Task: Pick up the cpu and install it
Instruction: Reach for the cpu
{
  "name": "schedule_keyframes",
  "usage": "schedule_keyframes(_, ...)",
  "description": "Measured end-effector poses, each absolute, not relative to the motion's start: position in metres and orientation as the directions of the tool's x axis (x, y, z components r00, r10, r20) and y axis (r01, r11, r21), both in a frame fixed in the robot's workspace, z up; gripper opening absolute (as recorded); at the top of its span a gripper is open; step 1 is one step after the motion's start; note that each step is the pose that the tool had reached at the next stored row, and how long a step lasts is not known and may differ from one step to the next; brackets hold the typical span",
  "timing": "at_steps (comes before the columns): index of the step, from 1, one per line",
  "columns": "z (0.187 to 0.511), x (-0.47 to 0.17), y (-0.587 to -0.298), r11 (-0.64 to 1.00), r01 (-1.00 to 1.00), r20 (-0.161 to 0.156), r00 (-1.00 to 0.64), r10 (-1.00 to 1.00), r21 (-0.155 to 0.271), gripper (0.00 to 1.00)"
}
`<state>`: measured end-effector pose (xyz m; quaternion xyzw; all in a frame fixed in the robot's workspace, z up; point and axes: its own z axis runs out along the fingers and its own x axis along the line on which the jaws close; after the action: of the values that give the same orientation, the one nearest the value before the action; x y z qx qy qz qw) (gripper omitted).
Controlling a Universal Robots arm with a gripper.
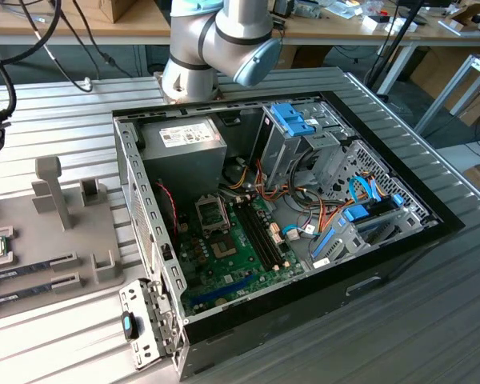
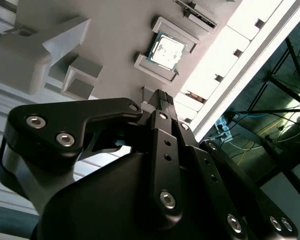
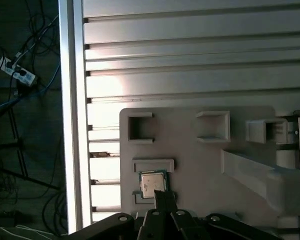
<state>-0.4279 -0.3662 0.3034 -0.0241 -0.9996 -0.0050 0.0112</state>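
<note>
The cpu (image 3: 152, 183), a flat square with a silvery top and green rim, lies in a raised cradle on the matte grey tray (image 3: 200, 165). My black claw (image 3: 161, 196) hangs close over it, pinched together and holding nothing.

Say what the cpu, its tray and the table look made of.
cpu: silvery metal lid with a satin sheen, on a greenish circuit-board rim.
tray: uniform matte grey with blocky moulded pockets; probably plastic, maybe printed.
table: bare ribbed metal slats with bright glare, likely aluminium.
</note>
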Motion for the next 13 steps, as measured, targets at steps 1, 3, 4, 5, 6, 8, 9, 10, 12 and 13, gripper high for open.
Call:
schedule_keyframes(1,0.302,-0.429,-0.367,0.999,0.048,0.023,-0.999,0.047,0.009,0.11)
schedule_keyframes(3,0.300,-0.431,-0.368,0.999,0.046,0.023,-0.999,0.046,0.009,0.11)
schedule_keyframes(4,0.299,-0.431,-0.369,0.999,0.046,0.023,-0.999,0.046,0.009,0.11)
schedule_keyframes(5,0.298,-0.431,-0.370,0.999,0.045,0.022,-0.999,0.045,0.010,0.11)
schedule_keyframes(6,0.297,-0.431,-0.371,0.999,0.045,0.022,-0.999,0.044,0.009,0.11)
schedule_keyframes(8,0.294,-0.431,-0.373,0.999,0.043,0.023,-0.999,0.043,0.009,0.11)
schedule_keyframes(9,0.293,-0.431,-0.374,0.999,0.043,0.023,-0.999,0.042,0.009,0.11)
schedule_keyframes(10,0.291,-0.431,-0.376,0.999,0.042,0.023,-0.999,0.041,0.009,0.11)
schedule_keyframes(12,0.289,-0.431,-0.380,0.999,0.040,0.023,-0.999,0.040,0.009,0.11)
schedule_keyframes(13,0.288,-0.431,-0.381,0.999,0.040,0.023,-0.999,0.040,0.009,0.11)
